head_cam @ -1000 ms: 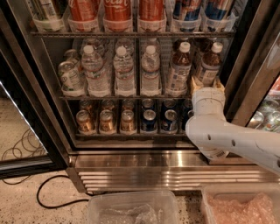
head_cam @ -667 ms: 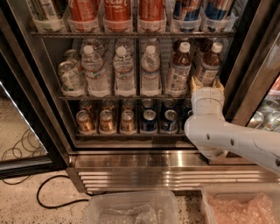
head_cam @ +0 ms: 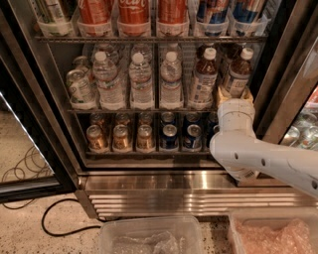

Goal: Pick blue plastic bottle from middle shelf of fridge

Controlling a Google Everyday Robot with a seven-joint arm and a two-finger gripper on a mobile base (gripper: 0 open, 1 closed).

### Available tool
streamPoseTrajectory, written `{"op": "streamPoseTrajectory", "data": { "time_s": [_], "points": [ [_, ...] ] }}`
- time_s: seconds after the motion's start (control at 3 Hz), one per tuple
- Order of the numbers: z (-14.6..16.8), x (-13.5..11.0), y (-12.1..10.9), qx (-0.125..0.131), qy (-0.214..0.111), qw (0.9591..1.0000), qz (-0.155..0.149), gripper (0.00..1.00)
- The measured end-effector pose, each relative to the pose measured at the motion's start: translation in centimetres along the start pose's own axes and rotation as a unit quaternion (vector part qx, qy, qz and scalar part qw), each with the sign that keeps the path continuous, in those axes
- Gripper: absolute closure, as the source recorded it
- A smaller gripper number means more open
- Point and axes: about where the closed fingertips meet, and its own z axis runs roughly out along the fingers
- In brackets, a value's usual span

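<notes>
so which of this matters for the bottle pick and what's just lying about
For the job: gripper, at the base of the right blue plastic bottle; its twin bottle alongside; middle shelf; fridge.
Just lying about: water bottles; cans; clear plastic tubs; black cable on the floor.

- Clear water bottles [head_cam: 141,82], white caps, three lanes side by side, upright.
- Red cola cans [head_cam: 133,10] on the top rack, only the lower parts in view.
- Bottom rack: bronze cans [head_cam: 120,138] on the left, blue cans [head_cam: 169,136] just beside them.
- Black cable [head_cam: 59,218] looping across the speckled floor [head_cam: 25,233].
- Two clear plastic bins in the foreground: one [head_cam: 149,218] holds crumpled film, the other [head_cam: 268,213] holds bubble wrap.
</notes>
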Motion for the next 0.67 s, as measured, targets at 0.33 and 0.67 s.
{"op": "streamPoseTrajectory", "data": {
  "time_s": [0.33,0.67],
  "points": [
    [-0.35,-0.26,-0.01,-0.009,-0.012,0.9999,-0.001,1.0],
    [-0.41,-0.33,-0.06,-0.008,-0.013,0.9999,0.0,1.0]
  ]
}}
